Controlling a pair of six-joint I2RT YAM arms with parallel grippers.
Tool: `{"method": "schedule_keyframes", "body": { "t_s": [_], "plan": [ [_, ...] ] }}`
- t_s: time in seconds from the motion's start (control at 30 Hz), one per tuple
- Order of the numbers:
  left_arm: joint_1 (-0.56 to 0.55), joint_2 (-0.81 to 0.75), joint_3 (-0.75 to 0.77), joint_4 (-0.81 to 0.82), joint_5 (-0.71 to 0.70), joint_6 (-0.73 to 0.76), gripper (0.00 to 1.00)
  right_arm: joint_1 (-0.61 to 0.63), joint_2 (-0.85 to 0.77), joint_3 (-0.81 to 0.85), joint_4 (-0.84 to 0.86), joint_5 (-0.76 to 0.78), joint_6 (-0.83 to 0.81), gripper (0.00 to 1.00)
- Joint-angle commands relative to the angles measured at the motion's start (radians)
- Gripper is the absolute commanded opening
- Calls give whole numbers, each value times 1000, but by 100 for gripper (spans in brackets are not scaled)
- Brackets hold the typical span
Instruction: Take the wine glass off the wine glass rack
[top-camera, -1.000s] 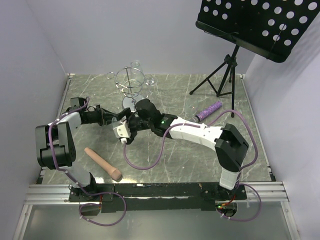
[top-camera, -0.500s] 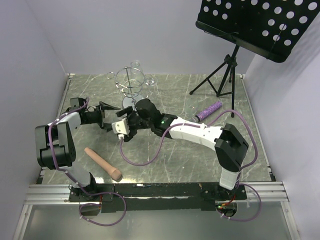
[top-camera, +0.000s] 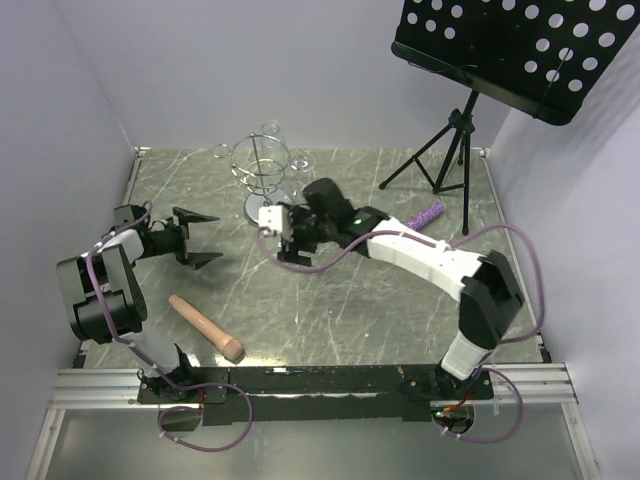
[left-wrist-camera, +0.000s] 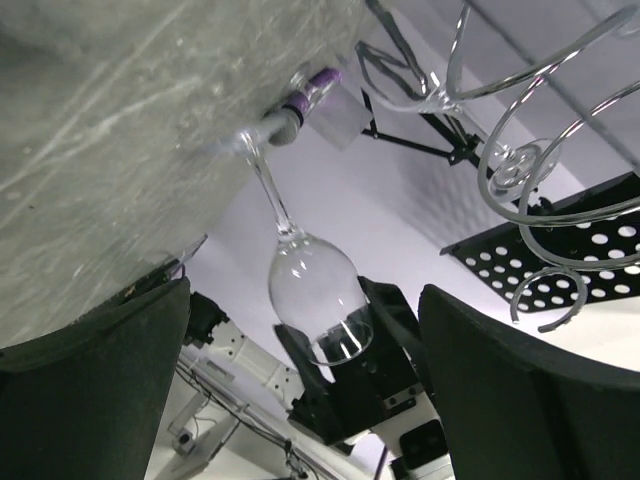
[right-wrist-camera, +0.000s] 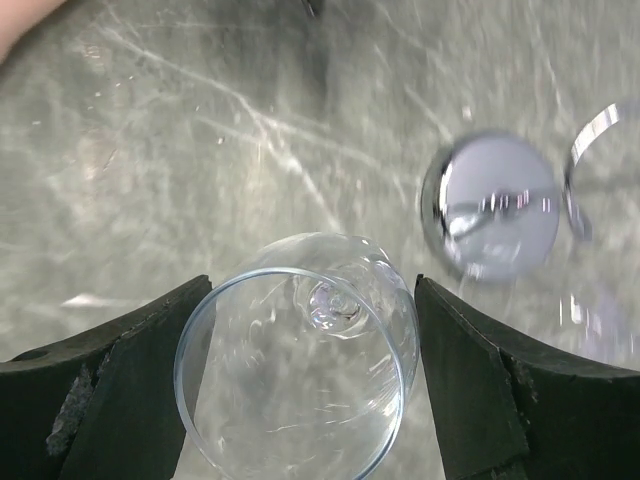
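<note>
- Grey marble table (top-camera: 400, 300), with a black music stand (top-camera: 520, 50) towering at the far right corner.
- Right gripper (top-camera: 283, 235) is mid-table, its fingers (right-wrist-camera: 130, 370) pressed against both sides of a wine glass's bowl. It's pinching the wine glass (right-wrist-camera: 300, 370)!
- Left gripper (top-camera: 200, 238) sits low at the left, spread wide, nothing in it.
- The wine glass rack (top-camera: 262, 170) stands just behind; the glass is off it, upright, beside the shiny base (right-wrist-camera: 492, 205).
- Wooden pestle (top-camera: 205, 328) lies near the front, left.
- Purple tube (top-camera: 420, 215) is over to the right.
</note>
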Motion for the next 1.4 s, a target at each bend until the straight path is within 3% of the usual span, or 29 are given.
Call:
{"method": "schedule_keyframes", "body": {
  "t_s": [0.0,0.17,0.4,0.83,1.0,1.37],
  "plan": [
    [40,-51,3,-6,-52,94,100,-68,-164,11,-108,-18,153,45],
    [60,-52,58,-69,-135,229,100,-160,-239,-19,-185,22,213,44],
    [77,-58,100,-104,-204,305,100,-339,-306,-32,-254,33,267,43],
    [134,-60,121,-155,-271,475,100,-560,-541,-212,-263,13,354,41],
    [134,-28,175,-181,-307,547,100,-690,-549,-238,-250,4,394,41],
    [143,-8,214,-167,-305,536,100,-918,-509,-302,-119,-13,437,41]
  ]
}}
